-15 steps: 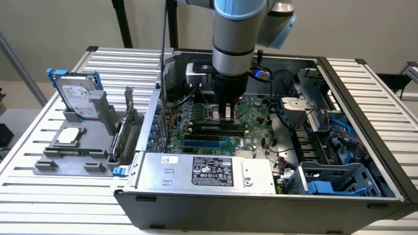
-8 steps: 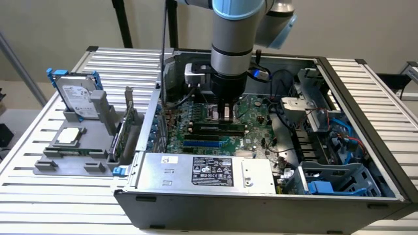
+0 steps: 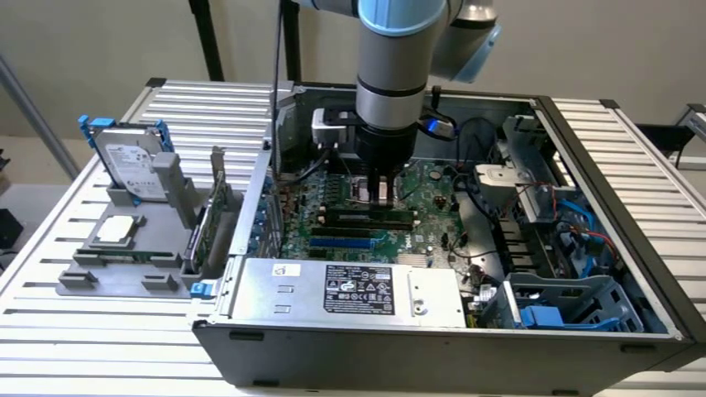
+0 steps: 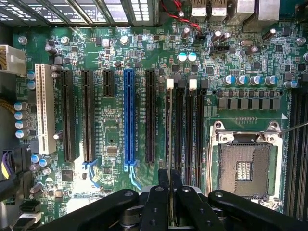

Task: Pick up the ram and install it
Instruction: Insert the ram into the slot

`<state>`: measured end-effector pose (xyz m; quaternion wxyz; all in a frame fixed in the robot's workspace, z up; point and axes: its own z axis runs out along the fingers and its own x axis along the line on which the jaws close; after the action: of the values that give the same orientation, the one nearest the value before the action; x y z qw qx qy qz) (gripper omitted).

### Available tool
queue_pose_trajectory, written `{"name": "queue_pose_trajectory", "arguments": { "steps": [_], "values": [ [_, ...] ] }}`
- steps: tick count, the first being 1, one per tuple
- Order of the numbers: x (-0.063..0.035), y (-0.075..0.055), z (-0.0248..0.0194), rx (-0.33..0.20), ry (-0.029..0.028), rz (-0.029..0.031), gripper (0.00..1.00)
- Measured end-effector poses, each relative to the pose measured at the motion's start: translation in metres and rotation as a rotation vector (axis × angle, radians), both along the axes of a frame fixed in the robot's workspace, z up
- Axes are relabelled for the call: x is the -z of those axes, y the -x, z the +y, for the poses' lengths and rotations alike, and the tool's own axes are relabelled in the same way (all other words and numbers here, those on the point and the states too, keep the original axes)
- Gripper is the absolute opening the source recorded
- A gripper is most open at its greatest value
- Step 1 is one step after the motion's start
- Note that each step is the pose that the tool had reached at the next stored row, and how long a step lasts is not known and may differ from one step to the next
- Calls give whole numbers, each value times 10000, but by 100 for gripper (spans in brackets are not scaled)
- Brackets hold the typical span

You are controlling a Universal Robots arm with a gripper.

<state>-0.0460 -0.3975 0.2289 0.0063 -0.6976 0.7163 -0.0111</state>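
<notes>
- One arm reaches down into the open computer case (image 3: 617,215); the claw (image 3: 381,192) sits low over the motherboard (image 3: 364,223), at the memory slots.
- Claw (image 4: 169,192) fingers nearly together, clamped on the ram (image 4: 170,144), seen edge-on as a thin strip between the fingertips (image 4: 159,192) in the wrist view.
- Ram stands on edge, long axis running along the black memory slots (image 4: 185,125), parallel to them; it lies in line with one slot near the white latch (image 4: 169,83). Cannot tell if it is fully seated.
- In the exterior view the ram is only partly hidden by the claw; slots run toward the exterior view's right.
- Around it: blue expansion slot (image 4: 129,115) and black expansion slots (image 4: 150,115) on one side, empty processor socket (image 4: 244,168) on the other, just beside the memory slots.
- Power supply (image 3: 353,289) sits at the case's near edge, cables and drive cage (image 3: 574,306) on the exterior view's right.
- Outside the case, on the surface (image 3: 66,331): grey holder (image 3: 121,265) with a hard drive (image 3: 131,165) upright, a silver processor chip (image 3: 116,231), an expansion card (image 3: 210,223) on edge.
</notes>
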Motion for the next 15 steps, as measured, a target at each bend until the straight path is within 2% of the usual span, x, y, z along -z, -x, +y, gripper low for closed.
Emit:
{"name": "queue_pose_trajectory", "arguments": {
  "steps": [15],
  "values": [
    [41,0,21,0,3,0,13]
  ]
}}
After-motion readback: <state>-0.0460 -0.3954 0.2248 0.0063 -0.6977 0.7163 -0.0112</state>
